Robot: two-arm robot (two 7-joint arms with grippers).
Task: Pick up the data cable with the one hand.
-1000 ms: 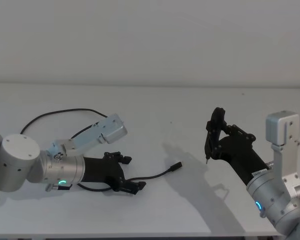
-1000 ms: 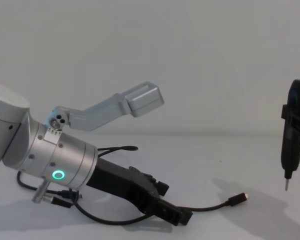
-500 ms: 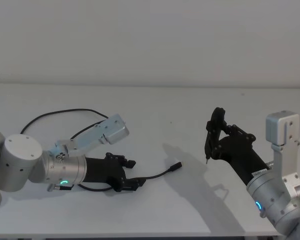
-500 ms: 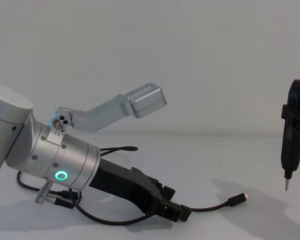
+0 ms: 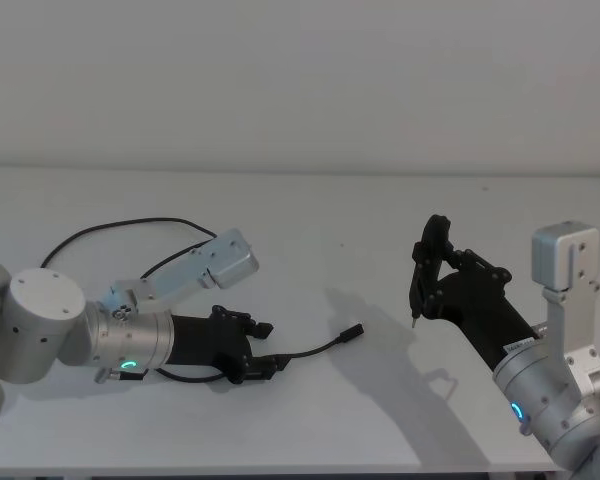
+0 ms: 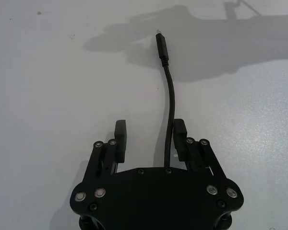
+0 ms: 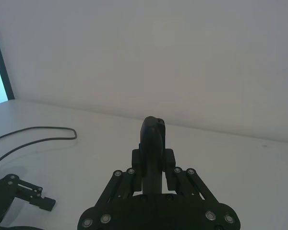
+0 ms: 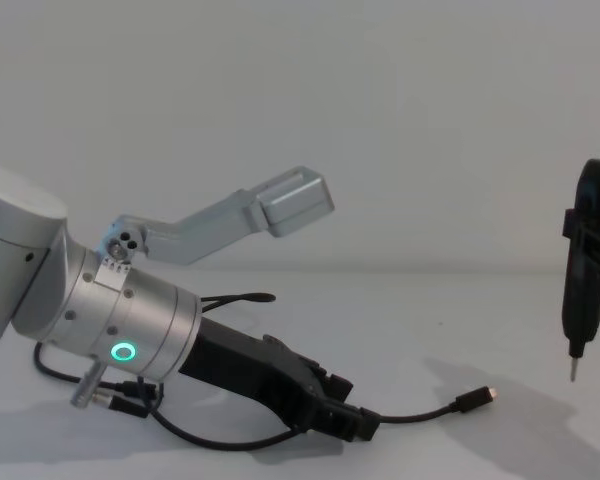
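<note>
Now drawn closer together than a second ago, the fingers of the left gripper (image 6: 150, 132) are held low at near left, still parted. The cable (image 6: 170, 91) is straddled unclamped, touching one finger, its plug (image 5: 353, 333) pointed right. A tool (image 8: 585, 270) is clenched in the raised right gripper (image 5: 435, 285). Farther left, the cable is looped across the table (image 5: 310, 230).

A robot lab is showing: a silver robot arm (image 8: 110, 320) is stretching over a white table (image 5: 310, 210) before a blank wall (image 5: 300, 80).
</note>
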